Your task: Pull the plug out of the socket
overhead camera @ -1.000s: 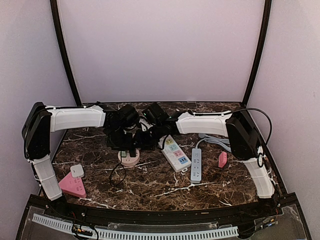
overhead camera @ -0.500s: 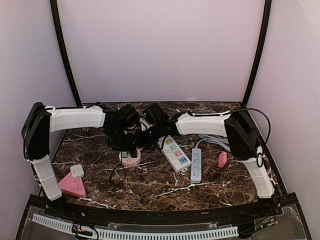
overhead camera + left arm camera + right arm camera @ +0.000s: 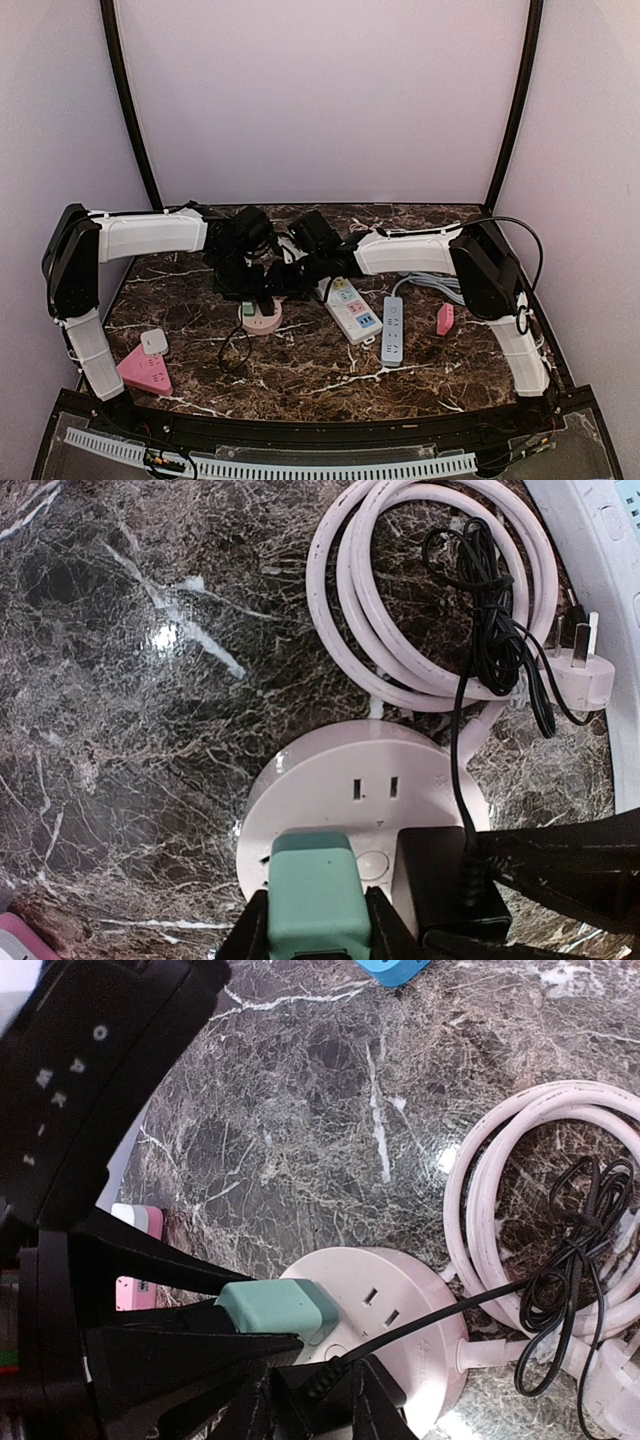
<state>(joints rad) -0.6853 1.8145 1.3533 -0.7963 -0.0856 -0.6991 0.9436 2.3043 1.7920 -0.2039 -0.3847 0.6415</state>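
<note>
At the lower centre of the left wrist view, the left gripper (image 3: 312, 935) pinches the green plug (image 3: 310, 880) seated in the round pink socket (image 3: 340, 780), while the right gripper (image 3: 308, 1412) is part open around the black plug (image 3: 445, 875) beside it.

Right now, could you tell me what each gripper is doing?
Left gripper: closed on the green plug.
Right gripper: part open around the black plug.

A lab test booth: plain lilac walls (image 3: 320, 100) enclose a marble-patterned table (image 3: 300, 372) carrying two bolted robot arms (image 3: 150, 235).
</note>
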